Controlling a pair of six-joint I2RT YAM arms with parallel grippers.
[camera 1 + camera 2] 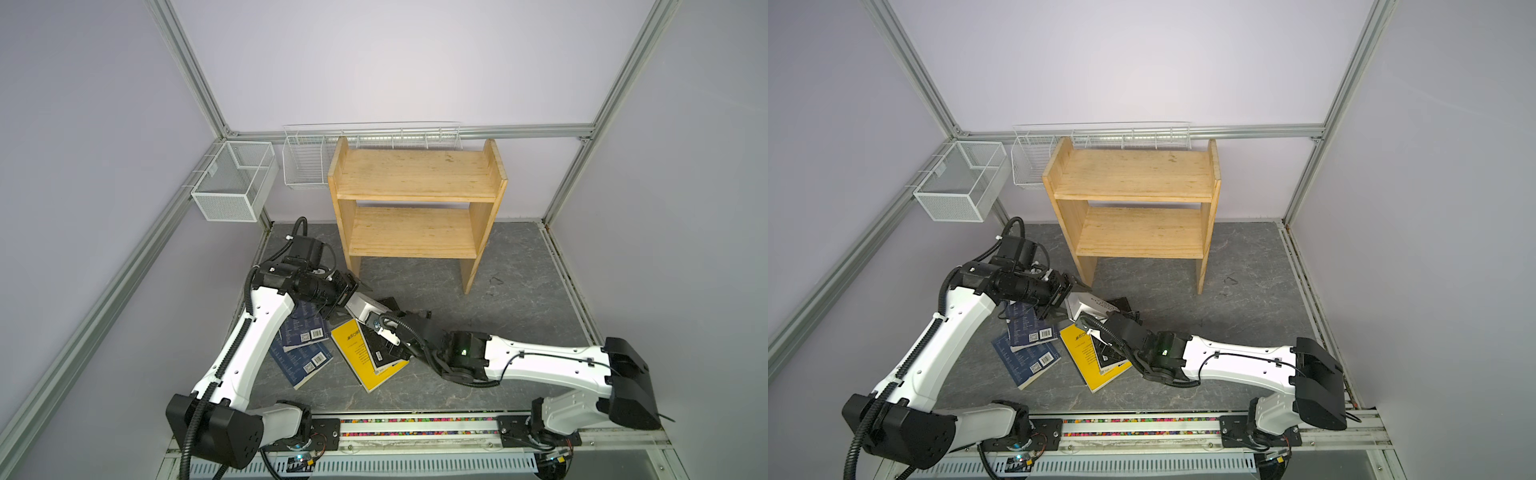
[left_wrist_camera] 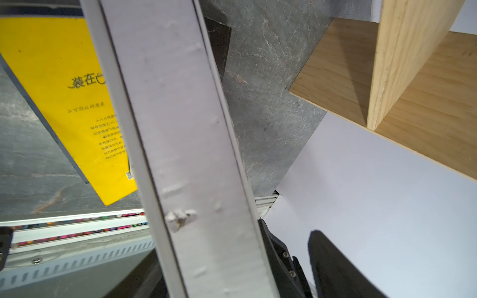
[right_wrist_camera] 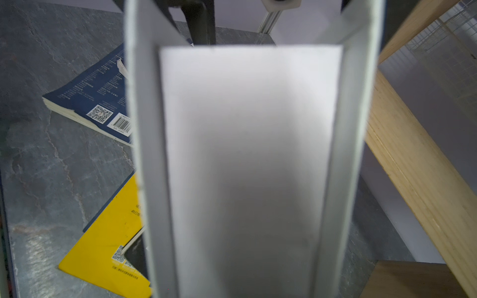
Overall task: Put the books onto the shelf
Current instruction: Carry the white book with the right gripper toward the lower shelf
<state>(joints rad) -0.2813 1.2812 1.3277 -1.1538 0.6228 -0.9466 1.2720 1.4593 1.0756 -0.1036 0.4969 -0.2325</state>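
Now, white book (image 1: 361, 306) inside right pincer (image 1: 374, 318), left pincer (image 1: 349, 301) splayed around it

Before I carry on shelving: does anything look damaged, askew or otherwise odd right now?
Yes. The thick white hardcover book shows a torn, dented patch on its spine in the left wrist view. On the grey stone-look tabletop, the black paperback lies crooked across the yellow paperback. The light pine wooden shelf stands straight.

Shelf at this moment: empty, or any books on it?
Empty. Both boards of the shelf show bare wood in both top views; the white book is in the right claw.
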